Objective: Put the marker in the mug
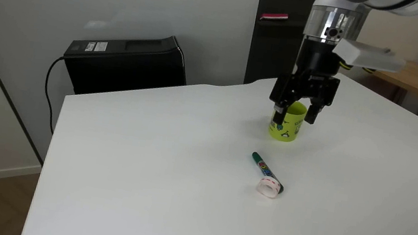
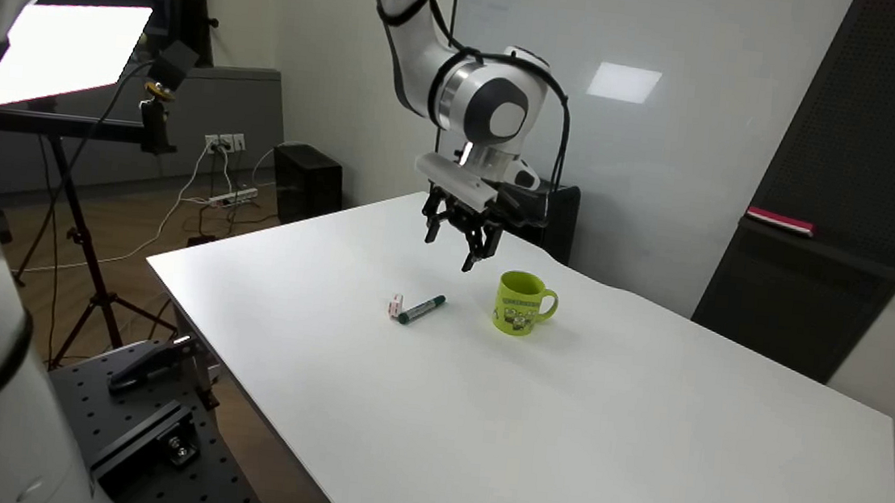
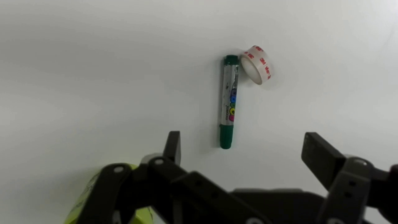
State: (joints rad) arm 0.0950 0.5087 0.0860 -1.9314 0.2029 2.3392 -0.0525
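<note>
The marker, silver with dark green ends, lies flat on the white table in both exterior views (image 1: 263, 168) (image 2: 421, 310) and the wrist view (image 3: 229, 96). The lime-green mug stands upright a short way from it (image 1: 286, 132) (image 2: 518, 306). Its handle shows in an exterior view. In the wrist view the mug (image 3: 81, 200) is at the bottom left, partly hidden by a finger. My gripper (image 1: 295, 117) (image 2: 449, 248) is open and empty above the table. In the wrist view, the marker's near end lies between and slightly ahead of the fingertips (image 3: 242, 138).
A whitish tape roll with red print (image 3: 264, 67) sits against the marker's far end; it also shows in both exterior views (image 1: 269, 180) (image 2: 396, 305). A black box (image 1: 125, 67) stands behind the table (image 1: 132, 189). A dark cabinet (image 2: 828, 155) stands beyond.
</note>
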